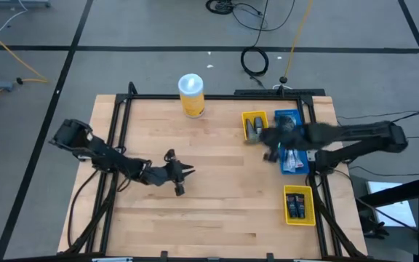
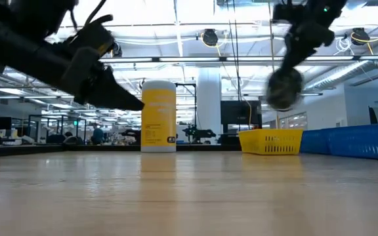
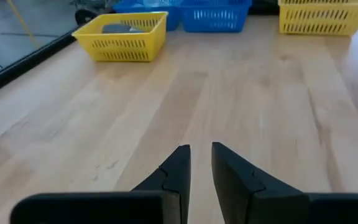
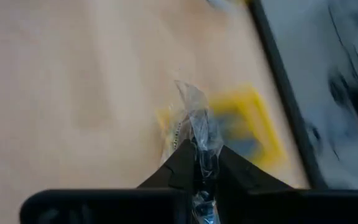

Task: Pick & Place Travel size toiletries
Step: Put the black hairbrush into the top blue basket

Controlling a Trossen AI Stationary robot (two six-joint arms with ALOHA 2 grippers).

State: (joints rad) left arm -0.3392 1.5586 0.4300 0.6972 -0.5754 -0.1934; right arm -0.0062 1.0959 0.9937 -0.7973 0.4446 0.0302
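Observation:
My right gripper (image 1: 270,143) hangs above the table between the far yellow tray (image 1: 254,125) and the blue tray (image 1: 291,145), shut on a toiletry item. In the low view the item shows as a blurred round dark grey pouch (image 2: 284,88) below the right gripper (image 2: 293,60). In the right wrist view only its clear crinkled wrap (image 4: 194,121) shows. My left gripper (image 1: 184,172) hovers over the middle of the table, fingers slightly apart, touching nothing. Grey pieces lie in the far yellow tray, dark-blue bottles in the near yellow tray (image 1: 299,204). My right gripper pinches the clear plastic wrap (image 4: 202,148) of the item between its two fingers, coming from above and pointing down. The round grey pouch hangs below the fingers (image 2: 298,46), lifted clear of the table and trays.
A tall yellow canister with a white lid (image 1: 191,94) stands near the table's far edge. The trays sit in a row along the right side. Bare wood (image 1: 217,182) spreads across the table's middle and near part. Black frame rails border the table.

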